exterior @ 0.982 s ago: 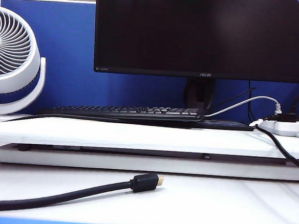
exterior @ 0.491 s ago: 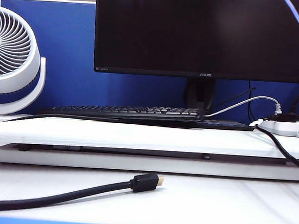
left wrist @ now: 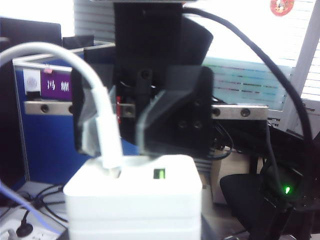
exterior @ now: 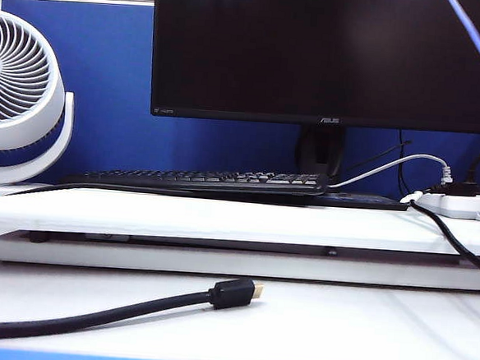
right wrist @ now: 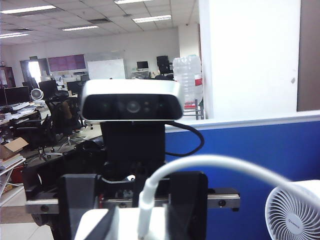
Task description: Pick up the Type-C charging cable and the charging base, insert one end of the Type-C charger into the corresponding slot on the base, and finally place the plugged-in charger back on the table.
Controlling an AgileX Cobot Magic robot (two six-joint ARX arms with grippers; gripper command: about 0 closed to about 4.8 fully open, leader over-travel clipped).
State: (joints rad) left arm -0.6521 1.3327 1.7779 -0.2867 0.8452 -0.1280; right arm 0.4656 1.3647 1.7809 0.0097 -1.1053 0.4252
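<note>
Beyond my right claw: a blue partition [right wrist: 260, 165], a white pillar [right wrist: 250, 55], ceiling lights [right wrist: 150, 19], office chairs [right wrist: 37, 132].

We read "ASUS" in pale letters on the lower bezel of the black monitor [exterior: 331, 54], right above its stand. At the bezel's left end sits a small pale mark, too tiny for us to make out. In the left wrist view, a purple sign [left wrist: 56, 84] on the blue partition carries two white Chinese characters, which we read as "冯耀". We find no other legible text.
</note>
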